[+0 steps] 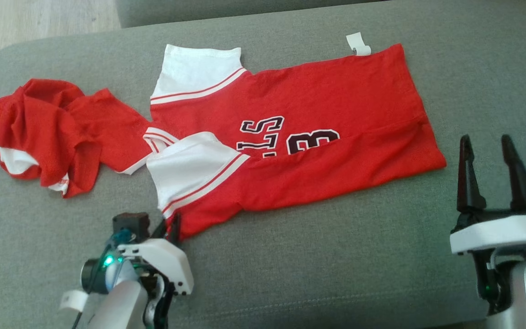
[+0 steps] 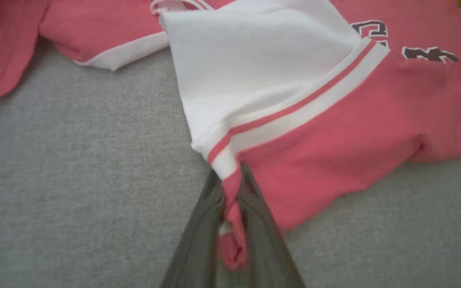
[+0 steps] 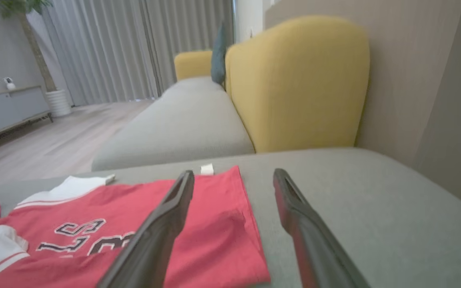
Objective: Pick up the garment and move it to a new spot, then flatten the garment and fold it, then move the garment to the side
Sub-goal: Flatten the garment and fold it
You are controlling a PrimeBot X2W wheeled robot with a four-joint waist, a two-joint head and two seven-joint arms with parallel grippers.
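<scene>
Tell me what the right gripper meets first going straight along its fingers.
The right gripper probably meets bare seat beside the jersey, not cloth; farther on, the yellow backrest. Height over the seat is unclear.

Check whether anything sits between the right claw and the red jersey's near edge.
Nothing visible does. The open right claw sits just beside the red jersey, with bare grey cushion between them. The crumpled red garment lies off at the jersey's other end.
</scene>
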